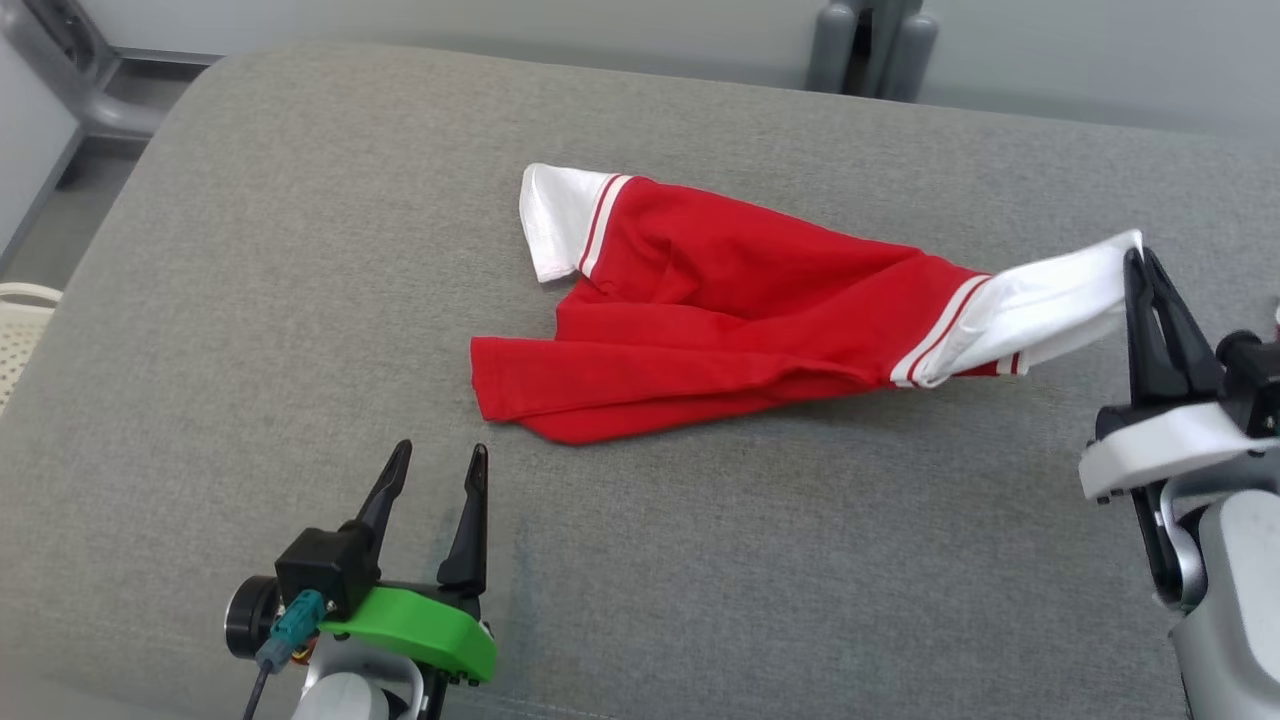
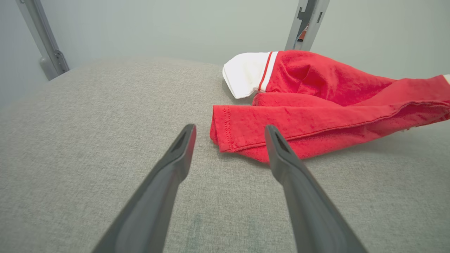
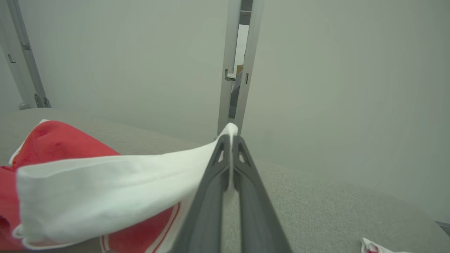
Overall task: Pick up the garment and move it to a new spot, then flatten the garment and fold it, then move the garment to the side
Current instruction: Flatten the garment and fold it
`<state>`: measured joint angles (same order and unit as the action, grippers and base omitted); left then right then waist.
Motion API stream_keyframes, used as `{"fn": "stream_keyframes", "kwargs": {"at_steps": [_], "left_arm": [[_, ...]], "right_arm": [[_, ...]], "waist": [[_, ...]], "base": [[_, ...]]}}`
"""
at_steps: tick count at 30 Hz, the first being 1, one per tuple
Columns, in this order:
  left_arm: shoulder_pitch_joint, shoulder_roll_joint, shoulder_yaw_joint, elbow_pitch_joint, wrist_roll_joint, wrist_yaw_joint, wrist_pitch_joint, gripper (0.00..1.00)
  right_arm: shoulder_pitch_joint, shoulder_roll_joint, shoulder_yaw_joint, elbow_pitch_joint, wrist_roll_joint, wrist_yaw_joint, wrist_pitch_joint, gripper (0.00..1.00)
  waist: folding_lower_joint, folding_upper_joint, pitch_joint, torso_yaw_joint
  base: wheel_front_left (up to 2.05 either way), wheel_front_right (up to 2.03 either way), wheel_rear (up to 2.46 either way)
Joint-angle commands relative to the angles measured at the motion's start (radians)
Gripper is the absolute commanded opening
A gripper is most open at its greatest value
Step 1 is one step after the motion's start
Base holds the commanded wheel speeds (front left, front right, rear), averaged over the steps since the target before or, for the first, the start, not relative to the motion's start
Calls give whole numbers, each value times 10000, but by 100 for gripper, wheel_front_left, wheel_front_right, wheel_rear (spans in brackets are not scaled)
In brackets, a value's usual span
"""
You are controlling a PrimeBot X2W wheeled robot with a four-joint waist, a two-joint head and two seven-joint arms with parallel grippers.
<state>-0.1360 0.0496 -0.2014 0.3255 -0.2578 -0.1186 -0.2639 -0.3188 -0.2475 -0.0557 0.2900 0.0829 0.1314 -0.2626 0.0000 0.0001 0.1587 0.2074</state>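
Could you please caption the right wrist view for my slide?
Right end effector pinches the red-and-white fabric garment over a grey cushion.

A red cloth garment (image 1: 740,310) with white, red-striped sleeve ends lies rumpled on the grey fabric surface (image 1: 300,300), one white end lifted off it, pinched in the right claw (image 1: 1137,256).

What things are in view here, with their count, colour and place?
garment: one, red with white sleeves, on the padded surface, one sleeve lifted
padded surface: one, grey, under the garment
basket: one, cream, at the left edge, beside the surface
metal posts: two, grey, behind the surface
left gripper: one, dark fingers, open, near the garment's hem
right gripper: one, dark fingers, shut on a white sleeve
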Motion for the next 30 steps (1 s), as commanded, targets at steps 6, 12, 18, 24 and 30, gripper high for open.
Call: {"fn": "stream_keyframes", "kwargs": {"at_steps": [6,12,18,24,30], "left_arm": [[0,27,158,200,-53,-3,-2,100],[96,29,385,454,-134,40,-2,100],[-361,26,741,947,-218,54,-2,100],[-1059,38,1002,1721,-284,-95,-2,100],[-1650,73,1384,2362,-442,-134,-2,100]], "right_arm": [[1460,885,-990,-97,-141,-16,-26,100],[2257,1449,-1012,-279,-253,-16,-26,100],[2069,1761,-747,-383,-267,-16,-26,100],[1567,1863,-342,-405,-185,-16,-26,100],[1235,1906,-281,-424,-292,-16,-26,100]], "waist": [[0,-1,-94,-1079],[0,-1,-177,-1486],[0,-1,108,-1807],[0,-1,668,-2062],[0,-1,1071,-2240]], "base": [[0,0,0],[0,0,0],[0,0,0],[0,0,0],[0,0,0]]}}
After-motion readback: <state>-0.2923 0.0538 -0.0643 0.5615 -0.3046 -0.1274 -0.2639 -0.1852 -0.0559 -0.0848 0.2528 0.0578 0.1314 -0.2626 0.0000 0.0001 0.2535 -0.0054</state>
